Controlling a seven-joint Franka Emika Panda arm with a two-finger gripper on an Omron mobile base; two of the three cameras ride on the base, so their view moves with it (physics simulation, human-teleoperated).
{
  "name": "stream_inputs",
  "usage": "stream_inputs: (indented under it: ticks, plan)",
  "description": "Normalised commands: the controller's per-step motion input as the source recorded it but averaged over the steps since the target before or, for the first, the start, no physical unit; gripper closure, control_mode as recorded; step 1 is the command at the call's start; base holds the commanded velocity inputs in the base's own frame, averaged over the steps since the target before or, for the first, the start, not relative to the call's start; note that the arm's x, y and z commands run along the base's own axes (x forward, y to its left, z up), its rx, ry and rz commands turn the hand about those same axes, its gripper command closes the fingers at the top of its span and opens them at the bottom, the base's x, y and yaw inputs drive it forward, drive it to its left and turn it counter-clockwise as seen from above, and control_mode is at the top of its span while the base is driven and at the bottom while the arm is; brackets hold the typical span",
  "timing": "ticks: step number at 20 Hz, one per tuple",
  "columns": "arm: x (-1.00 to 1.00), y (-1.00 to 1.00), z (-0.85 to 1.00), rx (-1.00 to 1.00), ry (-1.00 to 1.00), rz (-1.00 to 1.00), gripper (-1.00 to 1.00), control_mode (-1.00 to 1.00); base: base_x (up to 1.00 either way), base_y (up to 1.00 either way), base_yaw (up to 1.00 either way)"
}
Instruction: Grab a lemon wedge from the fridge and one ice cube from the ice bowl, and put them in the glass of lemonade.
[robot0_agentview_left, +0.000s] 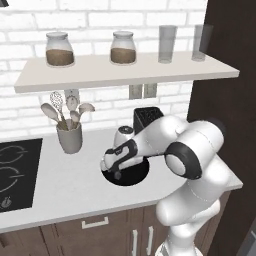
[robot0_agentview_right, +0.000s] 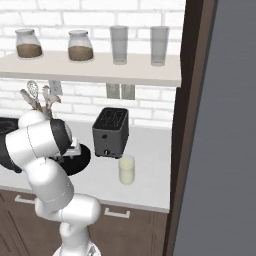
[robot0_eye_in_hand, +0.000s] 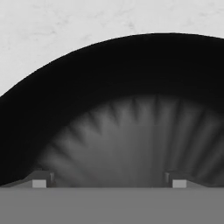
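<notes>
The hand (robot0_agentview_left: 116, 173) is lowered into the ice bowl (robot0_agentview_left: 137, 176), which sits on the desk (robot0_agentview_left: 70, 182) just in front of the toaster (robot0_agentview_right: 111, 132). In the hand view the two fingertips (robot0_eye_in_hand: 40, 180) are seen standing wide apart over the bowl's glossy black inside, with nothing between them, so the hand is judged released and empty. This spread is taken as readiness to close round an ice cube, yet no cube can be made out in the bowl; it may be hidden beneath the hand. The lemonade (robot0_agentview_right: 126, 170) stands on the desk to the right of the bowl, near the toaster's front corner, apart from the arm, presumably kept close so a short carry will do. No lemon wedge can be made out in it.
</notes>
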Motion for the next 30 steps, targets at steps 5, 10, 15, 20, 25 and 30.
stream_inputs:
  ticks: [5,10,15,20,25,30]
  plan:
    - [0.0,0.0,-0.32,0.0,0.0,0.0,-1.0,-1.0,0.0,0.0,0.0]
    - [-0.16,0.03,-0.28,-0.01,0.0,0.0,-1.0,-1.0,0.0,0.0,0.0]
    - [-0.13,0.0,-0.03,0.0,-0.01,0.0,-1.0,-1.0,0.0,0.0,0.0]
    - [-0.08,0.0,0.0,0.0,0.0,0.0,-1.0,-1.0,0.0,0.0,0.0]
    - [-0.03,0.0,-0.01,0.0,0.0,0.0,1.0,-1.0,0.0,0.0,0.0]
    - [0.0,0.0,0.0,0.0,0.0,0.0,1.0,-1.0,0.0,0.0,0.0]
